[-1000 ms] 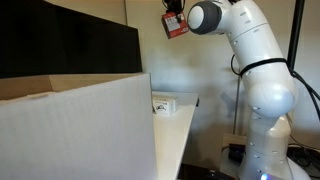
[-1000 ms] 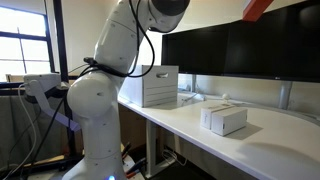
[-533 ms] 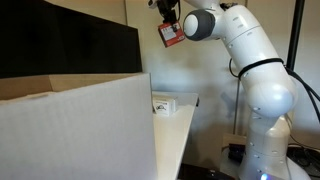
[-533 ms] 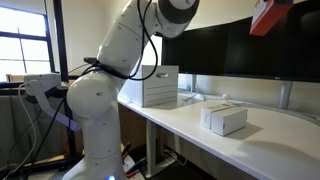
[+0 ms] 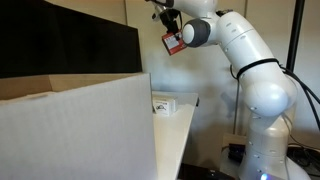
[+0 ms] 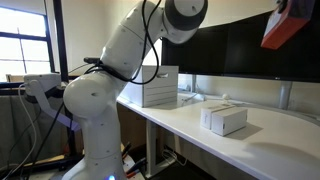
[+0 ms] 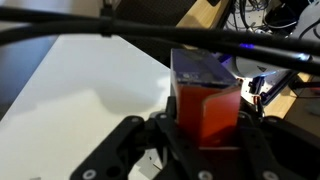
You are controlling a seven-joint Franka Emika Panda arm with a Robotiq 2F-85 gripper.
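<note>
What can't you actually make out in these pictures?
- Red box: cut off by the top edge in an exterior view.
- Pincer: too small to see its jaws in an exterior view.
- Small white carton: partly hidden behind the big white box in an exterior view.
- Cables: blurred across the wrist view's top.

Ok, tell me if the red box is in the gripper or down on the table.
In the gripper: it clamps the red box on both sides, high above the white table.
</note>
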